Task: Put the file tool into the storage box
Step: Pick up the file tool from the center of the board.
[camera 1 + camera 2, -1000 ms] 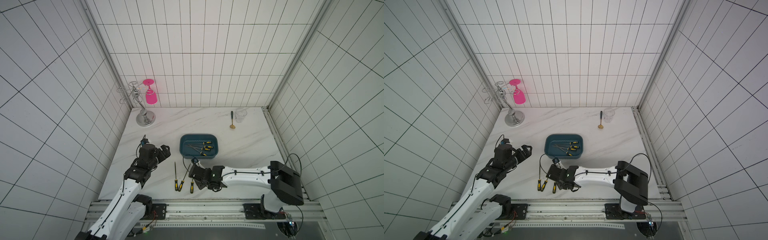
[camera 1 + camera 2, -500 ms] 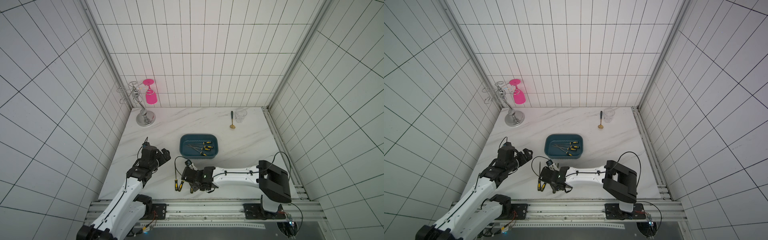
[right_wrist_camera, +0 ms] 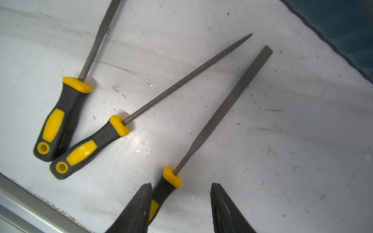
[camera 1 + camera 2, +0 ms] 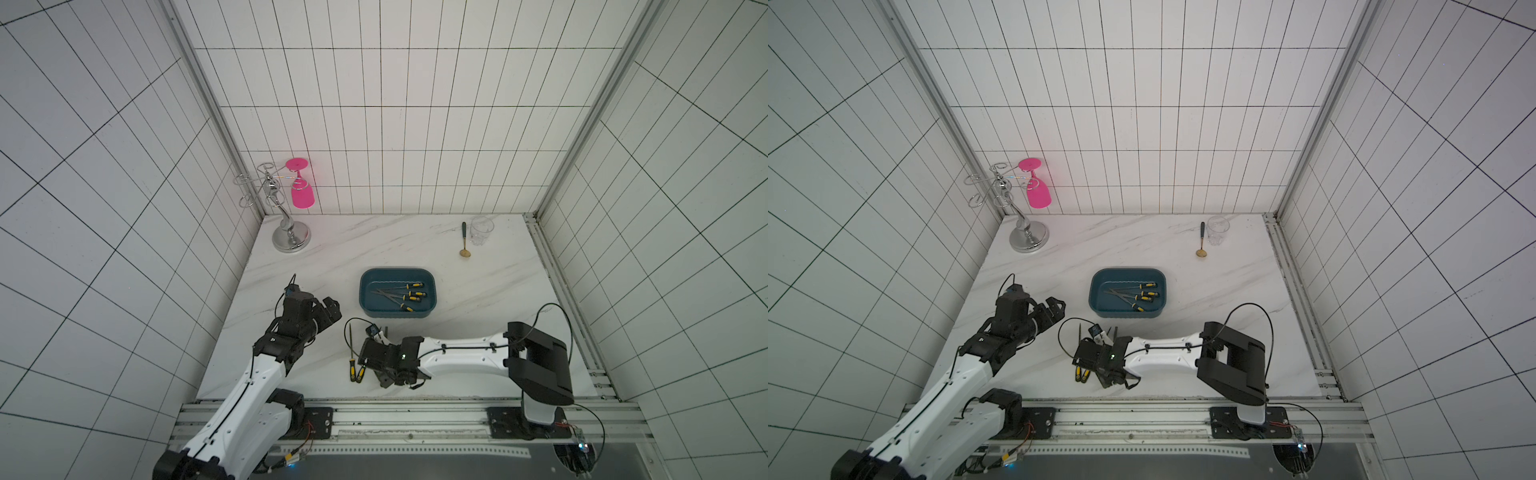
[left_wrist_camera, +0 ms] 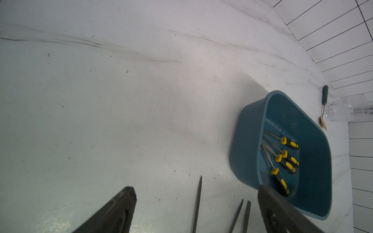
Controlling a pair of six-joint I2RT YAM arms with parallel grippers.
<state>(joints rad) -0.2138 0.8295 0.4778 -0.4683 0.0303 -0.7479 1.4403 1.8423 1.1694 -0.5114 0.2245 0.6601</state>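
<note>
Three black-and-yellow-handled steel files point(image 3: 181, 80) lie on the white marble table point(image 3: 282, 141) near the dark teal plastic storage box point(image 4: 395, 314). The right gripper point(image 3: 180, 186) stands parted astride the flat file point(image 3: 218, 113), at its handle, grasping nothing. This looks like the pickup step: centre, then close. The left gripper point(image 5: 195, 190) hangs parted and empty.

The storage box point(image 4: 397, 272) holds four files point(image 4: 405, 296); three loose files point(image 3: 175, 86) lie on the table point(image 4: 478, 299) before it.

Soft, even light from overhead fills both top views. The tiled walls point(image 4: 374, 124) are bright, and their grid lines bow toward the frame edges. In my right wrist view a glare patch shines on the table point(image 3: 282, 121) beside a file handle point(image 3: 88, 149), and my right claw point(image 3: 180, 186) is blurred. My left wrist view looks dimmer and greenish.
</note>
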